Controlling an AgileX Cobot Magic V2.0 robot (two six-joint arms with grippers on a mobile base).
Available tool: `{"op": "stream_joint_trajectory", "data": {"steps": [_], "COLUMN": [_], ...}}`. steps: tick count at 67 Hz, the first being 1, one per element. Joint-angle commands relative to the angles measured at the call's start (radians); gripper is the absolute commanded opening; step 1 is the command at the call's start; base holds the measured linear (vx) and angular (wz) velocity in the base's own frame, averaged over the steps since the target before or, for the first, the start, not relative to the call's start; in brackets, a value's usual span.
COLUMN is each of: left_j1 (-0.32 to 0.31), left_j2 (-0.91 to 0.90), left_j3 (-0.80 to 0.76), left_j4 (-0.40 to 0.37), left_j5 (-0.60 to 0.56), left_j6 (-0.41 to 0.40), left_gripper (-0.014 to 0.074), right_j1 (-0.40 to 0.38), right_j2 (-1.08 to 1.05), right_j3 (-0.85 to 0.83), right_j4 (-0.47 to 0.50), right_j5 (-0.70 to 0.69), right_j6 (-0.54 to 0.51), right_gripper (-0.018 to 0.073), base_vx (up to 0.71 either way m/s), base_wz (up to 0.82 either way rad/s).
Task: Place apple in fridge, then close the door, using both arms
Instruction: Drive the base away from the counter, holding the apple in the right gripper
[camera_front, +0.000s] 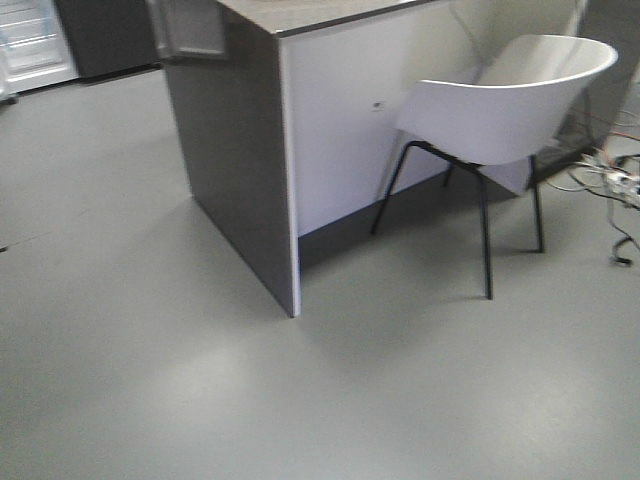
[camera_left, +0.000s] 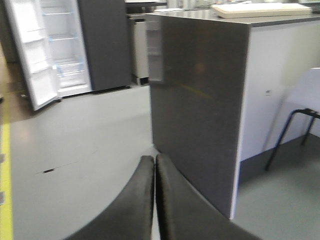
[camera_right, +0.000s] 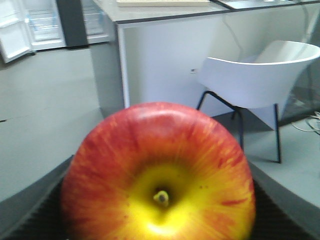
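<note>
A wide grey floor (camera_front: 150, 380) fills most of the front view and lies open from the near edge up to the counter and the fridge. A yellow line (camera_left: 5, 190) marks its left border in the left wrist view.

One counter cabinet (camera_front: 240, 150), with a dark grey side and a white front, stands mid-floor with its sharp corner pointing forward. Its top is cut off in the front view. The left wrist view shows a pale board (camera_left: 262, 9) lying on it.

One fridge (camera_left: 70, 55) stands far back on the left, well apart from the counter. Its white interior and glass shelves are exposed, and its top is cut off. Its door (camera_left: 32, 65) is swung wide open to the left, with the white liner and bins facing the room.

One white chair (camera_front: 510, 100) on thin black legs sits just beside the counter's white front. A tangle of cables (camera_front: 610, 180) lies on the floor at the right edge, partly out of frame.

One apple (camera_right: 157, 175), red with a yellow stem dimple, fills the right wrist view, and its lower part is cropped. The right gripper (camera_right: 157, 210) is clamped on it, and only the dark finger pads (camera_right: 30, 215) show at either side.

The left gripper (camera_left: 154, 165) holds nothing, its two dark fingers pressed together. All views are somewhat blurred.
</note>
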Motion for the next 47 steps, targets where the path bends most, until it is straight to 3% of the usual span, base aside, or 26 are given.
{"op": "stream_joint_trajectory", "data": {"steps": [1,47], "left_j1": [-0.004,-0.004], "left_j2": [-0.016,-0.016], "left_j3": [0.016,0.016], "left_j4": [-0.006,-0.006], "left_j5": [-0.069,-0.069], "left_j6": [0.0,0.0], "left_gripper": [-0.0008,-0.0008], "right_j1": [-0.001,-0.001], "right_j2": [0.012,0.012], "right_j3": [-0.023,-0.023], "right_j4": [0.001,0.001], "right_j5": [-0.085,-0.084], "right_j6": [-0.009,-0.009], "right_gripper": [0.015,0.015], "base_vx": [-0.01,0.02], "base_wz": [0.5,0.39]}}
